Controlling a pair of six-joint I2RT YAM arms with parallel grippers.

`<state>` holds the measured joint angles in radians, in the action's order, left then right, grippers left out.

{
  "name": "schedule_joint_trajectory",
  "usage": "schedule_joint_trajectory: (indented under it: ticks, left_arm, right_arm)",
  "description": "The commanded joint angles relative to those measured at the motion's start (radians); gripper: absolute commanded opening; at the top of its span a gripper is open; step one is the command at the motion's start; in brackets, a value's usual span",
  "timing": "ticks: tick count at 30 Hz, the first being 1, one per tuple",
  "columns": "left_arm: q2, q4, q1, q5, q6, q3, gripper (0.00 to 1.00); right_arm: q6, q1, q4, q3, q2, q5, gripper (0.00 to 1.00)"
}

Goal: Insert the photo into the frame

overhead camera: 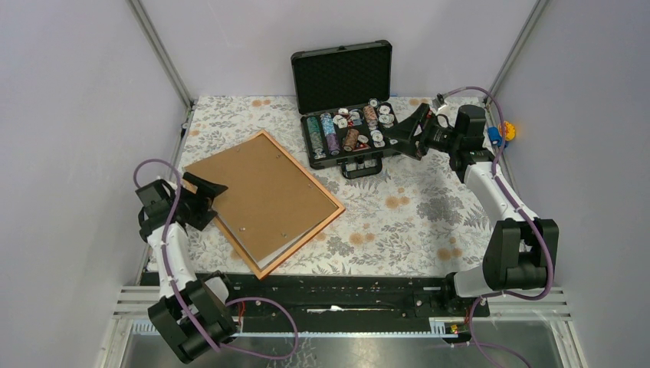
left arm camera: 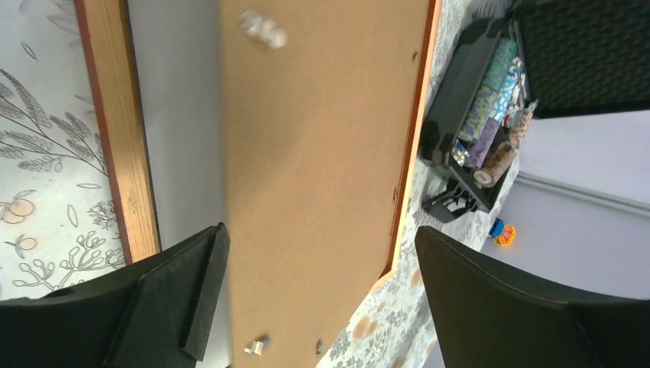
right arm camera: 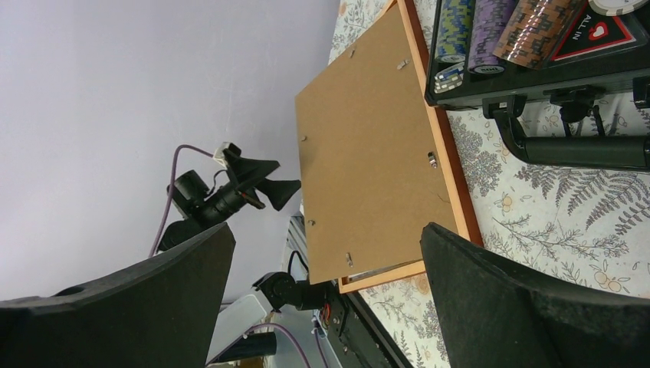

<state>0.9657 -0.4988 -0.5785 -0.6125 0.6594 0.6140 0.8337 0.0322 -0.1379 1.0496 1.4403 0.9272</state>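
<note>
My left claw (overhead camera: 204,201) hangs wide near the floral tabletop's (overhead camera: 429,230) left edge, facing the board (overhead camera: 260,195) lying askew on the frame (overhead camera: 303,240). The pale strip under the board is probably the photo (left arm camera: 180,115). Right claw (overhead camera: 411,130) gapes beside the case (overhead camera: 349,138) at the far edge. Grey walls (overhead camera: 77,115) all round.

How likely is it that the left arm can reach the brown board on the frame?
Likely yes. The left tool hangs open at the left edge of the board, above the frame, and nothing lies between them.
</note>
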Motion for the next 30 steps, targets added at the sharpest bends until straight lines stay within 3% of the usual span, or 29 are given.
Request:
schedule_joint_trajectory:
  ticks: [1,9,15,22,26,30]
  left_arm:
    - [-0.009,-0.073,0.016,0.132,-0.014,0.125,0.99]
    - [0.009,-0.243,0.102,0.453,0.039,0.288,0.99]
    - [0.042,-0.196,0.137,0.463,0.065,0.222,0.99]
    - [0.126,-0.142,0.176,0.495,0.102,0.135,0.99]
    - [0.110,-0.108,0.215,0.483,0.114,0.113,0.99]
    - [0.113,-0.092,0.335,0.527,0.102,0.159,0.99]
  right_arm:
    - [-0.017,0.014,-0.002,0.007,-0.001,-0.003,1.00]
    - [-0.020,0.020,0.000,0.006,-0.004,-0.010,1.00]
    - [-0.162,0.081,0.150,0.050,0.015,-0.098,1.00]
    - [-0.293,0.321,0.335,0.072,0.038,-0.343,1.00]
    - [-0.211,0.477,0.342,-0.011,0.055,-0.541,0.99]
    - [-0.086,0.656,0.320,-0.069,0.115,-0.695,0.95]
